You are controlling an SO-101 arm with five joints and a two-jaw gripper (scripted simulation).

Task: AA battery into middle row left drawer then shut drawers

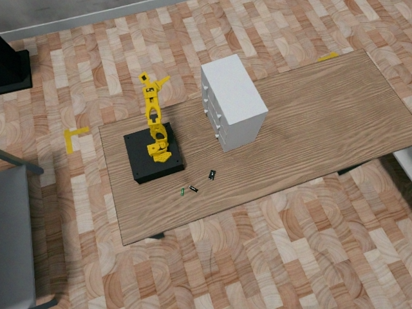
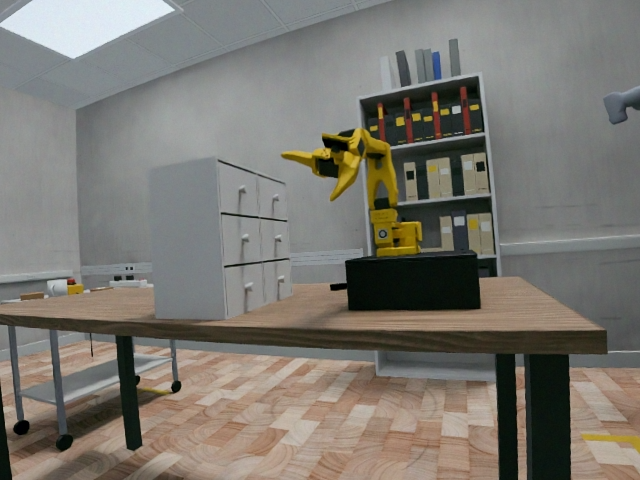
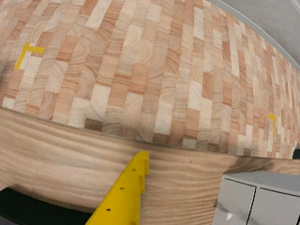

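Observation:
A small green cylinder [image 1: 182, 192] and a small black one with pale marks [image 1: 193, 188] lie close together on the table [image 1: 282, 156] [image 2: 522, 310]; which is the AA battery is too small to tell. The white chest [image 1: 234, 89] [image 2: 188, 242] [image 3: 277, 179] has two columns of three drawers, all looking shut. The left middle drawer [image 2: 234, 246] is in the column nearer the exterior camera. My gripper [image 1: 156, 76] [image 2: 307, 176] is wide open and empty, raised above table height and away from the chest's front. One jaw shows in the wrist view.
A flat black item [image 1: 212, 174] lies between the small cylinders and the chest. The arm stands on a black base block [image 1: 143, 164] [image 2: 413, 283] in front of the chest. A shelf unit [image 2: 434, 201] stands behind, and a trolley [image 2: 93, 377] stands beyond the table.

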